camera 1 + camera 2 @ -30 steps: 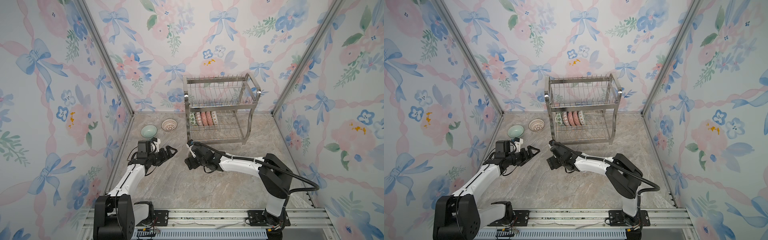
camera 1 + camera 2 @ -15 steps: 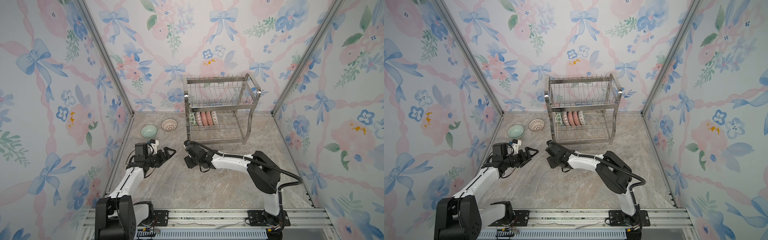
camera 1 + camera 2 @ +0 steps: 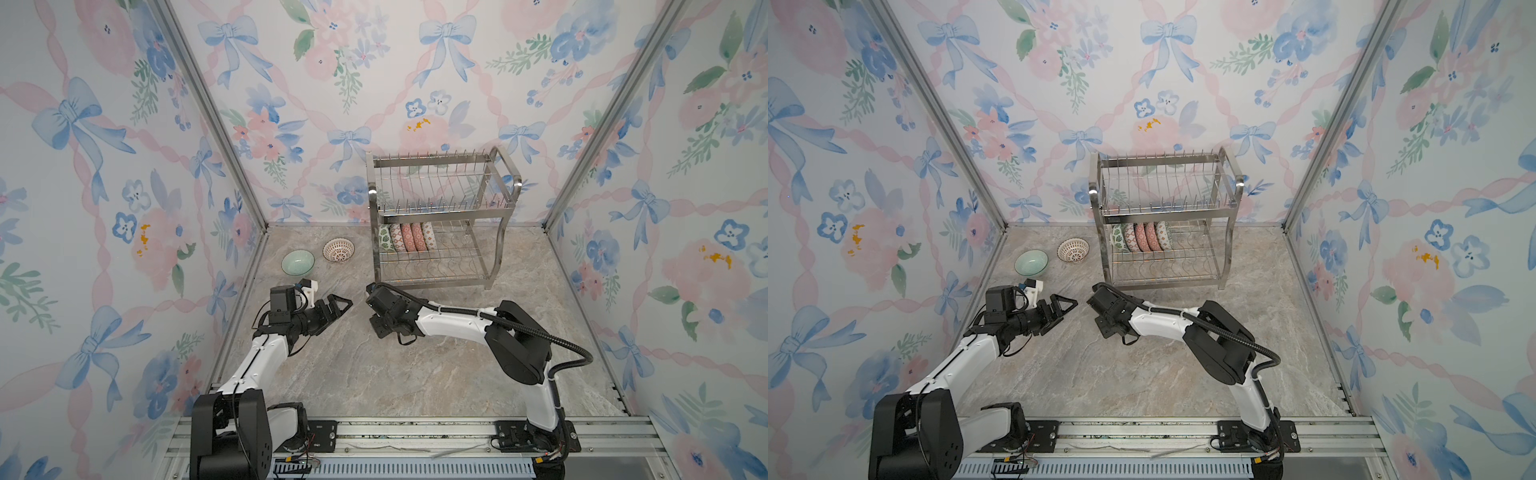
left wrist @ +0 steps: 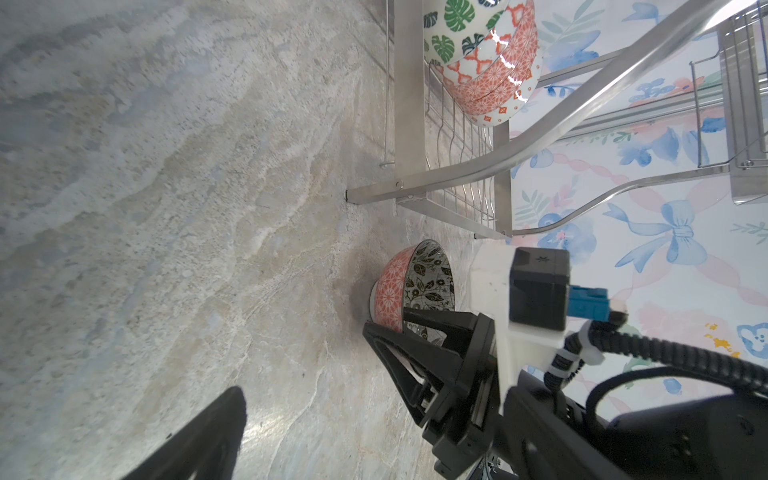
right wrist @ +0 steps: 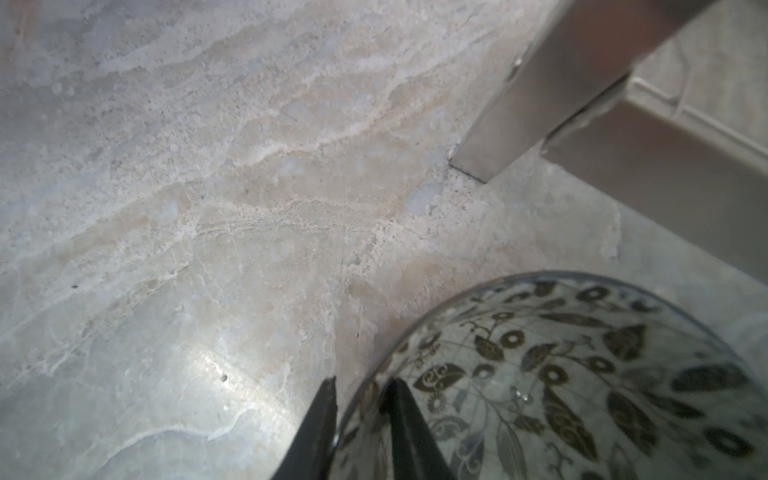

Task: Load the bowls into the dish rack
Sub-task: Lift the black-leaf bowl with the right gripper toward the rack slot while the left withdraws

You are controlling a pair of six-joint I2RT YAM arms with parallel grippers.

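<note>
My right gripper (image 5: 361, 388) is shut on the rim of a bowl (image 5: 582, 374) with a dark floral inside and a red outside. One finger is inside the rim and one outside. This bowl (image 4: 409, 286) stands on the floor by the front left leg of the dish rack (image 3: 440, 216). In both top views the right wrist (image 3: 384, 307) hides it. Several patterned bowls (image 3: 407, 237) stand on edge in the rack's lower tier. My left gripper (image 3: 338, 305) hangs open and empty just left of the right gripper.
A pale green bowl (image 3: 297, 262) and a white bowl with a red pattern (image 3: 338, 250) sit upright on the marble floor left of the rack. The rack's steel leg (image 5: 519, 104) is close beside the gripped bowl. Papered walls close in three sides.
The right gripper's fingers have closed from wide open onto the bowl's rim. The left arm has hardly moved, still open.
</note>
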